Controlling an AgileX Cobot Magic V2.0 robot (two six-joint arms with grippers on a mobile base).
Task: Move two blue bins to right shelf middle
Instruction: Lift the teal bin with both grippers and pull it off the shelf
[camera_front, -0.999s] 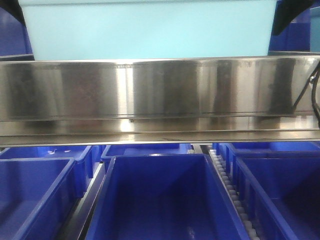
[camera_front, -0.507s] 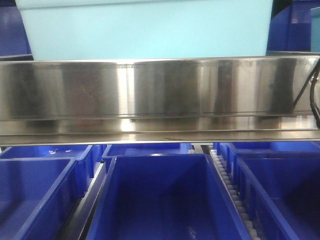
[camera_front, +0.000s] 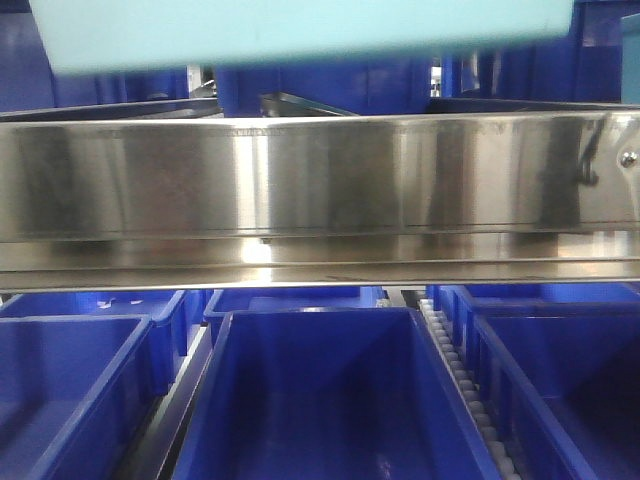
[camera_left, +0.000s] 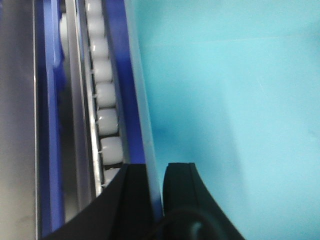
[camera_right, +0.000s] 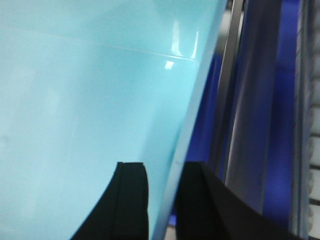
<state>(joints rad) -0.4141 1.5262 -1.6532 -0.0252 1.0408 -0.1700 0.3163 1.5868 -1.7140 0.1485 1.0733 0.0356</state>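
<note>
Jaws — black, left and right — clamp the thin walls of a smooth, glossy pale-turquoise plastic bin

Steel crossbeam, white roller track

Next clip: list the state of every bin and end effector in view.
light blue bin: held above the steel rail.
left end effector: shut on the bin's wall.
right end effector: shut on the opposite wall.
centre dark blue bin: below the rail, empty.
</note>
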